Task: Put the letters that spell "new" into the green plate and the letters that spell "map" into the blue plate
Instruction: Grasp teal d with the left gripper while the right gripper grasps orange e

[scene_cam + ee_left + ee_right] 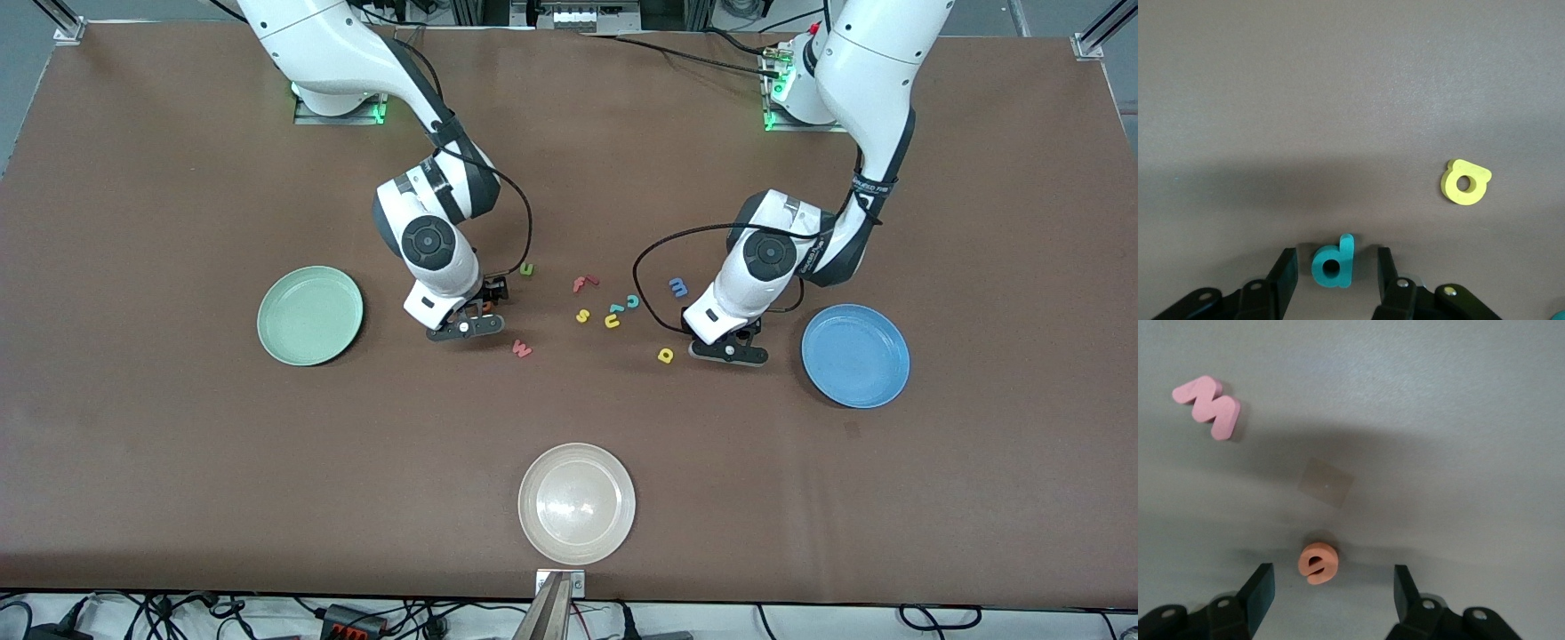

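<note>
With both arms down among the scattered letters on the worktop (178, 498), each is set up for a pick. Left gripper (1337, 270) is low at the worktop, fingers spread either side of the teal "p" (1333, 264), a gap showing on each side, nothing pinched yet; the yellow "a" (1465, 181) lies near it, apart. Right gripper (1331, 590) likewise straddles the orange "e" (1317, 562), spread wider, the letter sitting off-centre toward one finger; the pink "w" (1208, 407) lies well clear. Blue "m" (678, 286) sits farther from the front camera, beside the left arm's wrist; olive "n" (527, 268) beside the right arm's. Green plate (276, 342) lies at the right arm's end, blue plate (889, 382) at the left arm's end, both holding no letters. Judgement: keep the fingertips pressed to the surface while closing, since foam this thin slips under; centre the "e" first, or it may skid sideways. Lift straight, then carry "p" to blue, "e" to green.
</note>
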Robot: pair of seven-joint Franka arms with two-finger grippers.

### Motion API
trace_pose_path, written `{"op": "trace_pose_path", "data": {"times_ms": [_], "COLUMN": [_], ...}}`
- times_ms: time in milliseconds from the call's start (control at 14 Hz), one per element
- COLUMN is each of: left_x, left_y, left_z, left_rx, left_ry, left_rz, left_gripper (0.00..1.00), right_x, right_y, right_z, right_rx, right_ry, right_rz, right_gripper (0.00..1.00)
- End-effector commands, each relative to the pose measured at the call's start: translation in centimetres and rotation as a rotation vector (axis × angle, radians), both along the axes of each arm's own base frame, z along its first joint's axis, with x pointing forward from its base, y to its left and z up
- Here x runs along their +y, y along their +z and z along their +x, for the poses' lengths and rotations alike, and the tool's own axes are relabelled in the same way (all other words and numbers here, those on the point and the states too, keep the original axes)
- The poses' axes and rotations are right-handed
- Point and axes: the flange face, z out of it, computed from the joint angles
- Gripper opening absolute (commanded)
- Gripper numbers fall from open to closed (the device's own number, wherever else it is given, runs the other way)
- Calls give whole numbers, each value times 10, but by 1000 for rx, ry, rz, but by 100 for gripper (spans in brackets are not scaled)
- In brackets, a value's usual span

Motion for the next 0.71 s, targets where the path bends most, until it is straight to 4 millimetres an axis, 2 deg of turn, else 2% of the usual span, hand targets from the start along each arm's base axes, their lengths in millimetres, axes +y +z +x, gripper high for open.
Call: {"op": "trace_pose_path", "data": {"times_ms": [0, 71, 286, 357, 500, 643], "left_x": [0, 2, 5, 6, 12, 25], "left_y": [5, 3, -9, -6, 18, 65], "left_z": [-1, -1, -3, -3, 3, 23], "left_rx": [6, 9, 27, 27, 60, 98], "left_ry": [-5, -2, -1, 0, 9, -13], "left_rz": [5, 8, 17, 18, 41, 118], "left_gripper": [33, 28, 28, 26, 26, 26], "right_x": [5, 5, 7, 7, 6, 5], "right_y": [-5, -6, -13, -13, -15, -22], "right_z": [-3, -3, -4, -4, -4, -5], "right_rx": [-8, -6, -2, -3, -16, -13], "right_ry": [11, 12, 20, 20, 50, 61], "right_rz": [-12, -12, -19, -18, -43, -55], "right_gripper": [80, 78, 70, 66, 53, 51]}}
